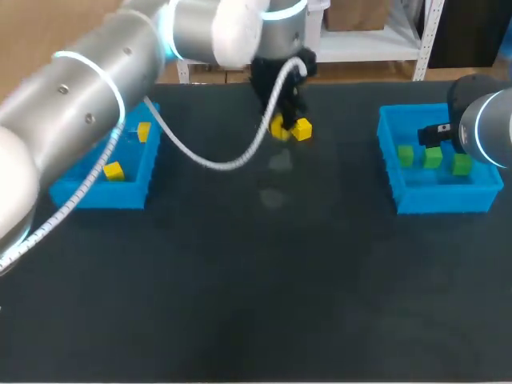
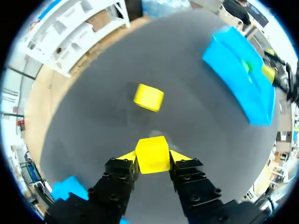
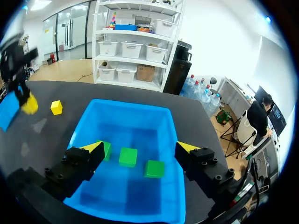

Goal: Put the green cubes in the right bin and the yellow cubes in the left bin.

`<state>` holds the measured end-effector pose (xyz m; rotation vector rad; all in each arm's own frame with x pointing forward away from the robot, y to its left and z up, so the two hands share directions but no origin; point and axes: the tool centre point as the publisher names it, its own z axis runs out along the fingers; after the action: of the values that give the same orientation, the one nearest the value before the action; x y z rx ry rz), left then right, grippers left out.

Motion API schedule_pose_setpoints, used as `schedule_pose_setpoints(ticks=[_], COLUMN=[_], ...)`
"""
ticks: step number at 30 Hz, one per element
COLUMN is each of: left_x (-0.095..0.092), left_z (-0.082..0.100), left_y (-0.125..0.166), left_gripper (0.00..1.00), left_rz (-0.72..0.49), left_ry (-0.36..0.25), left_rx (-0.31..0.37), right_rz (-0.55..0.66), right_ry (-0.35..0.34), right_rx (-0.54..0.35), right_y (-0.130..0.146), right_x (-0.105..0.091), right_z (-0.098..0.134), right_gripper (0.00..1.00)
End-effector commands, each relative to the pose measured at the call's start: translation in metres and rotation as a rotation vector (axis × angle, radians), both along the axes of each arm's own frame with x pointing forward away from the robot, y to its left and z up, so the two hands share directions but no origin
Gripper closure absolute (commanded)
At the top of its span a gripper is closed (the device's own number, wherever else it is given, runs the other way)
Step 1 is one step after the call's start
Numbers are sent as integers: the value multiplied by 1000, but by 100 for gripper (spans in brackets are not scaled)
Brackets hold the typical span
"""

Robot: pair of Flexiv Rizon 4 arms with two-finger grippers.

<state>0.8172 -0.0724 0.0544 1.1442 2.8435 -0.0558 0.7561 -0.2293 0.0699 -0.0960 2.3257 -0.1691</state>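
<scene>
My left jaws are closed on 1 yellow cube, with 1 yellow tip pressed flat against each side face. It is a square hold, so the cube should not twist on the carry. The cube hangs over the far middle of the counter. I judge it lifted just clear of the surface, though I cannot be certain.

A second yellow cube lies loose on the counter just ahead of those jaws, apart from the one I hold. It is the only cube I can see outside a bin. The left bin has 2 yellow ones in it, well apart from each other.

My right jaws stand wide open with nothing in them, over the right bin. There 3 green cubes lie in a row under the spread tips. The green half looks done, and I judge that arm is parked there to leave the middle free for my left arm.

What remains is to take the held cube across to the left bin, then come back for the loose one.
</scene>
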Motion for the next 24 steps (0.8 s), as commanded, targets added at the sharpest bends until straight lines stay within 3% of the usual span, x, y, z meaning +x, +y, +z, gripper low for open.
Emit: schedule_pose_setpoints(ticks=[1, 6, 11, 24], left_x=[3, 22, 26, -8], left_z=[42, 63, 73, 62], left_y=[31, 74, 128, 275], left_gripper=[100, 100, 100, 100], left_rz=[29, 120, 242, 570], left_ry=[-66, -108, -125, -116], left_rx=[-23, -14, -14, 19], right_rz=[2, 2, 2, 2], right_ry=[-7, -7, -7, -7], right_rx=[3, 3, 3, 3], right_y=[-1, -1, -1, -1], right_x=[-2, -2, -2, -2], right_z=[-1, -1, -1, -1], right_gripper=[0, 0, 0, 0])
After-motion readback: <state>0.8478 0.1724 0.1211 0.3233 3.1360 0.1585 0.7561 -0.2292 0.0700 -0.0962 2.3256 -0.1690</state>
